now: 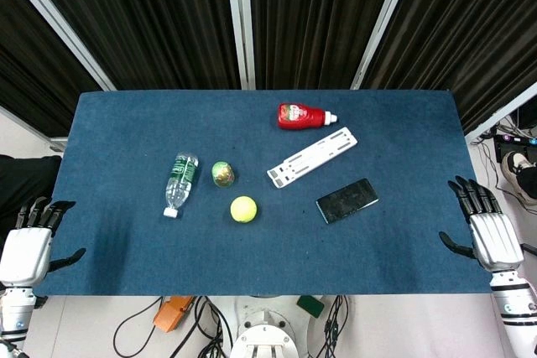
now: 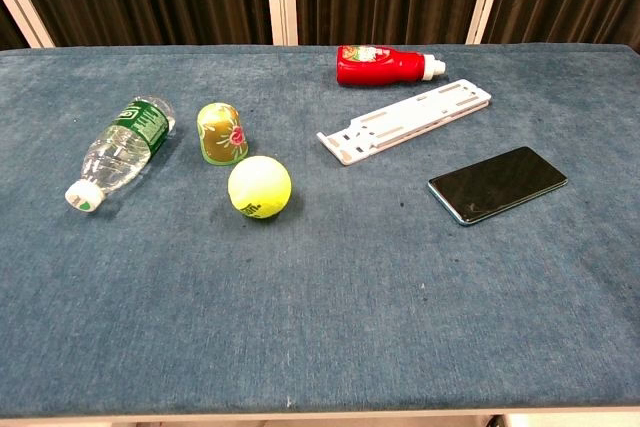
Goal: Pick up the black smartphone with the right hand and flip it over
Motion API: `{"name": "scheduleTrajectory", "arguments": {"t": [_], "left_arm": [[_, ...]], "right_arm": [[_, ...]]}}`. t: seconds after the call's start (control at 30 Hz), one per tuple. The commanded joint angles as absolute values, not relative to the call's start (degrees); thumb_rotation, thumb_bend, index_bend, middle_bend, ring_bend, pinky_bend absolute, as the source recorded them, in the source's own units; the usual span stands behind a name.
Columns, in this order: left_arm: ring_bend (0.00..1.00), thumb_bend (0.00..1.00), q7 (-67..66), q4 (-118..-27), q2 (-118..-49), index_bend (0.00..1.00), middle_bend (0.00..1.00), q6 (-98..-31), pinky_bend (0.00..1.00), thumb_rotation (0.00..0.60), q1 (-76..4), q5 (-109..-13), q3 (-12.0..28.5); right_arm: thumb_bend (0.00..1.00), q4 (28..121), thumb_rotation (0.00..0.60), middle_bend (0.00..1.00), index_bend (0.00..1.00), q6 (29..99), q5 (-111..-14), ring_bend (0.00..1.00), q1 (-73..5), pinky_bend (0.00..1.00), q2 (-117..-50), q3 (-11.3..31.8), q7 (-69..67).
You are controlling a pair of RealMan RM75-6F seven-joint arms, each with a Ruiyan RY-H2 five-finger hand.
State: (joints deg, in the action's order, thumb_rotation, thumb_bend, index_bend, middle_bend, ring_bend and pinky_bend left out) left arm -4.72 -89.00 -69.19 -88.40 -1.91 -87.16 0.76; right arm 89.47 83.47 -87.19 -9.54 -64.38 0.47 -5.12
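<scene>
The black smartphone (image 1: pixel 346 200) (image 2: pixel 498 183) lies flat on the blue table, glossy side up, right of centre. My right hand (image 1: pixel 484 228) hovers off the table's right edge with fingers spread and nothing in it, well to the right of the phone. At the left edge my left hand (image 1: pixel 32 241) is likewise spread and holds nothing. Neither hand shows in the chest view.
A white slotted bracket (image 1: pixel 312 156) (image 2: pixel 406 121) lies just behind the phone, and a red ketchup bottle (image 1: pixel 304 115) (image 2: pixel 387 64) behind that. A tennis ball (image 1: pixel 243 209) (image 2: pixel 259 187), a small green egg-shaped object (image 1: pixel 222 174) (image 2: pixel 221 132) and a water bottle (image 1: pixel 180 183) (image 2: pixel 120 150) lie left of centre.
</scene>
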Motion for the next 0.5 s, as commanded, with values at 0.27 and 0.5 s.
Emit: {"name": "scheduleTrajectory", "arguments": {"t": [0.27,0.5], "left_arm": [[0.11,0.1,-4.8,-89.6,-68.6,0.19,0.19,-88.3,0.0,0.6,-2.2,-87.5,1.1],[0.11,0.1,-5.1,-90.4,-68.0,0.19,0.19,-89.0,0.0,0.6,-1.8,-87.2,1.3]], "right_arm": [[0.11,87.0,0.6,0.1,0.14,76.4,-89.6,0.0,-15.0,0.12,-69.2,1.7,-0.6],[0.1,82.5,0.6,0.1,0.22,63.5,-87.7,0.0,-23.7,0.12,-76.9,3.7,4.4]]}}
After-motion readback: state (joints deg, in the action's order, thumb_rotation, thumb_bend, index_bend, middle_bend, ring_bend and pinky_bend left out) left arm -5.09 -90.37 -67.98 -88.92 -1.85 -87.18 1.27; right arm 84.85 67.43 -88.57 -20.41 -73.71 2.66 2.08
